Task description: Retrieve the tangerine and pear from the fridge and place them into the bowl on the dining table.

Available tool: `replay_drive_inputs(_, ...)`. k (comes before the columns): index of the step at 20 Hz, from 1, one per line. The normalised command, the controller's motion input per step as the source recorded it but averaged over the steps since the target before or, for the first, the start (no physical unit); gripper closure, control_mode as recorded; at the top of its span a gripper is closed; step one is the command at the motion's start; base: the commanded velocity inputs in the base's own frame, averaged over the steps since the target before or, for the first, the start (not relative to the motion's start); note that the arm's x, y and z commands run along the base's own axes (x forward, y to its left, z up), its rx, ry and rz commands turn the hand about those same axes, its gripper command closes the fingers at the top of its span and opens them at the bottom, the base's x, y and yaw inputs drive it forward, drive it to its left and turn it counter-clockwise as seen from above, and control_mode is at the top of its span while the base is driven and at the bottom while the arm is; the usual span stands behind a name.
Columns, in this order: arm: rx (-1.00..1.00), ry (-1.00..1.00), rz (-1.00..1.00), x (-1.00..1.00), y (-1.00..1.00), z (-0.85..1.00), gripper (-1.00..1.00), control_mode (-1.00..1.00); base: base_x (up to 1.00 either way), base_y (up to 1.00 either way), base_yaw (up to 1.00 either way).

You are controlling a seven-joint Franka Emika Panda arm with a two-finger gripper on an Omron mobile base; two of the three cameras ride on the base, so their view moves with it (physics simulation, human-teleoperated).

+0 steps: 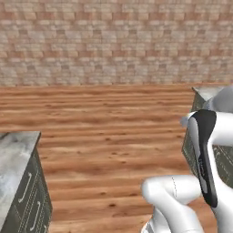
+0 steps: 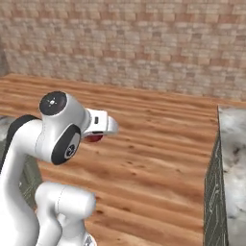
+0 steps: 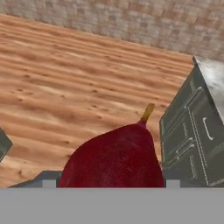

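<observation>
Pear [image 3: 114, 158] dark red, yellowish stem pointing up, large in hand view, sitting between gripper [image 3: 111, 183] tips; gripper clenched on pear. Right base view: sliver of red fruit [image 2: 94, 138] peeks below white hand, held high over wooden floor [image 2: 158, 144] (nothing under it but planks). Dining table [image 2: 234, 144] marble top at right edge, sage drawers [image 3: 192, 131] near pear in hand view. 2nd marble-topped cabinet [image 1: 18, 182] at lower left of left base view. Brick wall [image 1: 113, 41] behind.
</observation>
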Motion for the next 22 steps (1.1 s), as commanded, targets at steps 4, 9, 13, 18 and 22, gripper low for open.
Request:
replay_drive_inputs(4, 0.0, 0.0, 0.0, 0.0, 0.0, 0.0, 1.0, 1.0, 1.0, 0.4, 0.12)
replay_drive_inputs(9, 0.0, 0.0, 0.0, 0.0, 0.0, 0.0, 1.0, 1.0, 1.0, -0.03, 0.28)
replay_drive_inputs(13, 0.0, 0.0, 0.0, 0.0, 0.0, 0.0, 1.0, 1.0, 1.0, -0.01, 0.32)
replay_drive_inputs(18, 0.0, 0.0, 0.0, 0.0, 0.0, 0.0, 1.0, 1.0, 1.0, 0.0, 0.46)
replay_drive_inputs(22, 0.0, 0.0, 0.0, 0.0, 0.0, 0.0, 1.0, 1.0, 1.0, 0.0, 0.53)
